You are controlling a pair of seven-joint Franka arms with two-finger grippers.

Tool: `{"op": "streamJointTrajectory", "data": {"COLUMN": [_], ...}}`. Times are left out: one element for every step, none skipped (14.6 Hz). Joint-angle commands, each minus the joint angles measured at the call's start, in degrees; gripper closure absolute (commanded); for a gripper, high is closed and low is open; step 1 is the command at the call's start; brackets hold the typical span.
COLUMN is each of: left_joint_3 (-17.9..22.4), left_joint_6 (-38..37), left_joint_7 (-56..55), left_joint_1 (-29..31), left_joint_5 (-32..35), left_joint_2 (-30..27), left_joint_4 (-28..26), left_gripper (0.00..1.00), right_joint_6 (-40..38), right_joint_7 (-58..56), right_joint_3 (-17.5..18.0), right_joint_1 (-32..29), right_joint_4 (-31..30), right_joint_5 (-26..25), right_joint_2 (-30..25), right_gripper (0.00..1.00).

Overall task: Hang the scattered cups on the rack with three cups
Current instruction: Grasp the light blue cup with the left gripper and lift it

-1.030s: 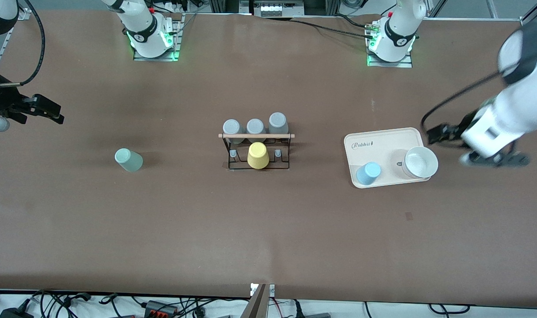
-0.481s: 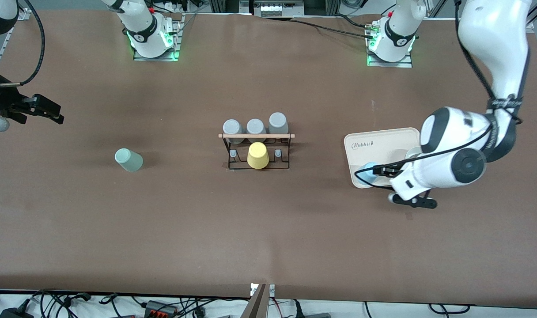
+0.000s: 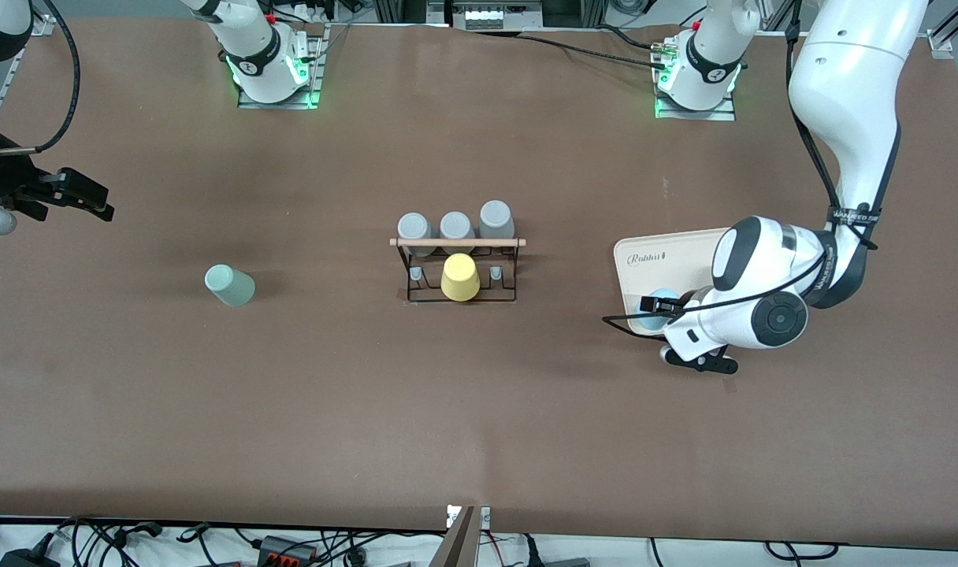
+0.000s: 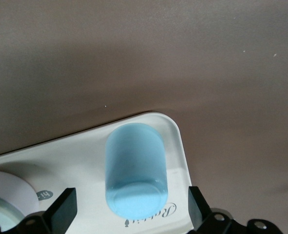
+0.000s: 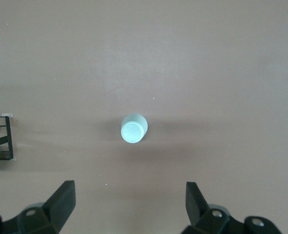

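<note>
We are seeing the left gripper (image 3: 659,309) hanging wide open, holding nothing, around the light blue cup (image 4: 135,170) on the cream tray (image 3: 672,256) at the rack's (image 3: 457,268) three o'clock — closing off-centre, we are risking toppling it — while the right gripper (image 3: 85,197) is waiting open above the mint cup (image 5: 133,128).

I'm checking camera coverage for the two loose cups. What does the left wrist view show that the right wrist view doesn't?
Only the left wrist view shows the light blue cup upside down on the cream tray, between the open left gripper, plus part of a white bowl. Only the right wrist view shows the mint green cup on bare table, the rack at its edge, and the open right gripper. Both show the brown table.
</note>
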Motion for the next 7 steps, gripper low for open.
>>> {"op": "streamJointTrajectory", "data": {"left_joint_3": [-0.1,-0.1,-0.02,-0.02,-0.02,-0.02,-0.02], "left_joint_6": [0.82,0.82,0.82,0.91,0.91,1.25,2.22], "left_joint_7": [-0.05,-0.05,-0.05,-0.05,-0.05,-0.05,-0.05], "left_joint_1": [-0.21,-0.39,-0.39,-0.21,-0.3,-0.3,-0.21], "left_joint_5": [1.41,1.41,1.41,1.41,1.41,1.41,1.5], "left_joint_2": [1.59,1.68,1.68,1.68,1.77,1.77,1.77], "left_joint_4": [0.95,0.77,0.34,-0.1,-0.28,-0.89,-1.33], "left_gripper": [0.0,0.0,0.0,0.0,0.0,0.0,0.0], "right_joint_6": [-0.34,-0.34,-0.52,-0.78,-0.87,-0.96,-0.96], "right_joint_7": [0.25,0.16,0.16,0.25,0.25,0.25,0.25], "right_joint_3": [0.04,0.04,0.04,0.04,0.04,0.04,0.04], "right_joint_1": [0.07,0.07,0.07,0.07,0.07,0.07,-0.01], "right_joint_4": [0.1,0.1,0.1,0.1,0.1,0.1,0.1], "right_joint_5": [0.1,0.1,0.1,0.1,0.1,0.1,0.1], "right_joint_2": [-0.49,-0.49,-0.57,-0.57,-0.57,-0.57,-0.57], "right_gripper": [0.0,0.0,0.0,0.0,0.0,0.0,0.0]}}
